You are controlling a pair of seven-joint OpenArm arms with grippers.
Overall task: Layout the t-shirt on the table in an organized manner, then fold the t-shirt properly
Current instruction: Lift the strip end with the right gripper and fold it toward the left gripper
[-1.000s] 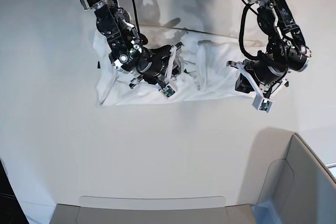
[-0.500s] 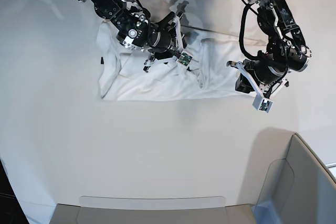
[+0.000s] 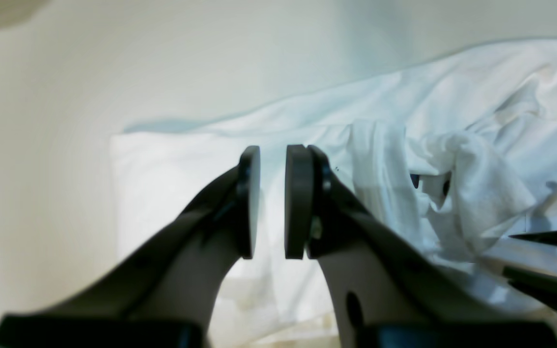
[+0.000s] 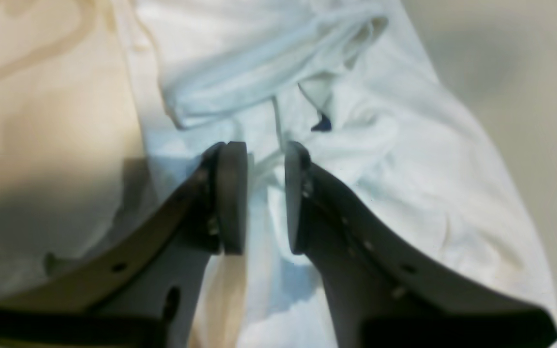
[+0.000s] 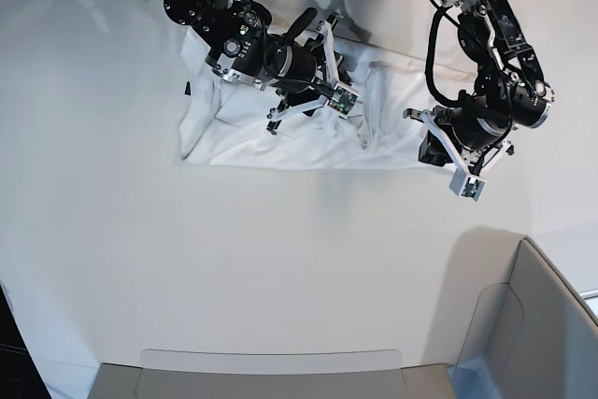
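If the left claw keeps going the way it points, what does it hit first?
Most likely the flat end of the t-shirt just ahead of the left claw, though depth is unclear; the jaws stand slightly apart, holding nothing.

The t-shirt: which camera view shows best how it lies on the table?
The base view: the whole t-shirt shows, rumpled, spread sideways on the table. The left wrist view shows only the flat end and the bunched cloth beside it, the right wrist view a creased middle part.

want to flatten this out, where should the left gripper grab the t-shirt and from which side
Probably the bunched ridge of the t-shirt rising mid-cloth. It stands proud of the table, so it gives the jaws something to close on. The left gripper sits over the flat end, so it would come in from that end toward the ridge.
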